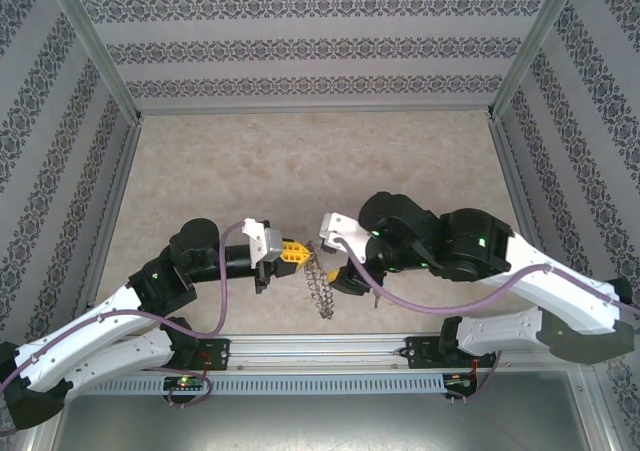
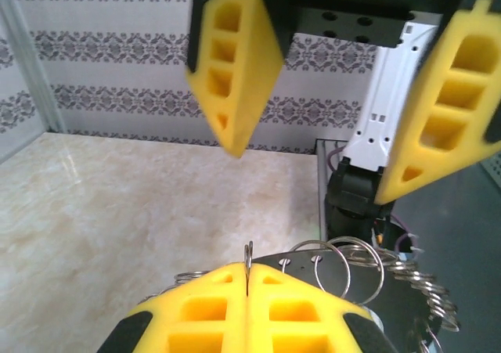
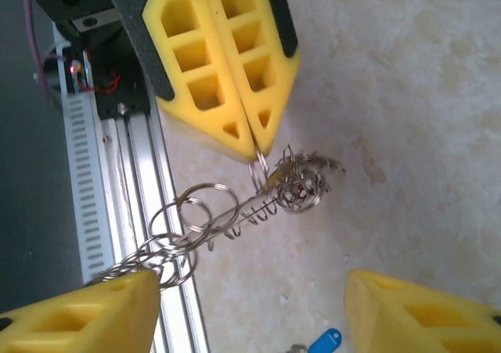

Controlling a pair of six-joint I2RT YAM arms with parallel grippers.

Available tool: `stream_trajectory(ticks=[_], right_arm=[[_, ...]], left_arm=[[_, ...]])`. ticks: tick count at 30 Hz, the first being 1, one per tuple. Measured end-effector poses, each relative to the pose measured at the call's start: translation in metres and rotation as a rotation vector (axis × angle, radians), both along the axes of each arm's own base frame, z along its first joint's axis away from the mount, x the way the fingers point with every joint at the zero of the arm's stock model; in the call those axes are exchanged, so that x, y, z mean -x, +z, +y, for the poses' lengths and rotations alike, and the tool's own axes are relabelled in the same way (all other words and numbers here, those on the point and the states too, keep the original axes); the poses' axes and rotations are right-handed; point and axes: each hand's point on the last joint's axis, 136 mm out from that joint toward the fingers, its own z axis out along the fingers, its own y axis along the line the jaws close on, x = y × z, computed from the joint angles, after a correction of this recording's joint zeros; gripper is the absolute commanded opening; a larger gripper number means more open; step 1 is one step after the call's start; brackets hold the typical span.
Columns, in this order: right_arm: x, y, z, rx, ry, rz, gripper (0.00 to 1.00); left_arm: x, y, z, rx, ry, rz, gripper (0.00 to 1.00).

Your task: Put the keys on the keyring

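Left gripper [image 3: 254, 145] is holding its jaws pressed together on one small wire loop at the rim of the keyring [image 1: 318, 283]. The ring is hanging from that pinch, edge-on to the overhead camera. It is sitting between the two arms, over the near part of the table [image 1: 300, 161].

Judgement: pinching a single rim loop is leaving the other loops free and turned toward the right arm, so a key could be threaded on from that side.

Right gripper [image 2: 313, 169] is hovering just right of the ring, jaws wide apart, nothing between them. I cannot tell whether either finger is touching the ring.

A blue-capped key [image 3: 325, 341] is lying on the table, showing between the right gripper's spread fingers in its wrist view.

Judgement: no key appears to be on the ring yet. The open right gripper is standing over the blue one, but probably to take hold of the ring.

Hard to read:
- The lower frame edge is cutting off the blue-capped key, so its blade is not clear.
- The loops at the ring's far end are bunching into a tangle, so I cannot tell whether anything is hanging there.
- From overhead the ring is reading as a thin dark streak.
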Motion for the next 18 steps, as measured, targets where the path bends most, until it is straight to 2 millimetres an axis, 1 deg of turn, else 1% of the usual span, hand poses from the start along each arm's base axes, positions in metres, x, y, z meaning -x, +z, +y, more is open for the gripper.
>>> stream_trajectory(ticks=[1, 3, 6, 13, 16, 18], right_arm=[[0.000, 0.000, -0.003, -0.027, -0.014, 0.001, 0.70], [0.001, 0.000, -0.005, -0.075, -0.034, 0.004, 0.71], [0.000, -0.005, -0.003, -0.124, -0.061, 0.017, 0.72], [-0.015, -0.023, 0.018, -0.131, -0.105, 0.009, 0.71], [-0.021, -0.029, 0.026, -0.124, -0.115, 0.001, 0.69], [-0.025, -0.035, 0.030, -0.119, -0.124, -0.005, 0.65]], left_arm=[[-0.003, -0.001, 0.001, 0.000, 0.017, 0.007, 0.00], [-0.008, -0.001, 0.002, 0.000, 0.051, 0.020, 0.00], [-0.016, -0.001, 0.004, 0.005, 0.100, 0.038, 0.00], [-0.025, -0.002, 0.008, 0.010, 0.161, 0.062, 0.00], [-0.027, -0.002, 0.009, 0.012, 0.177, 0.067, 0.00], [-0.028, -0.002, 0.009, 0.012, 0.185, 0.069, 0.00]])
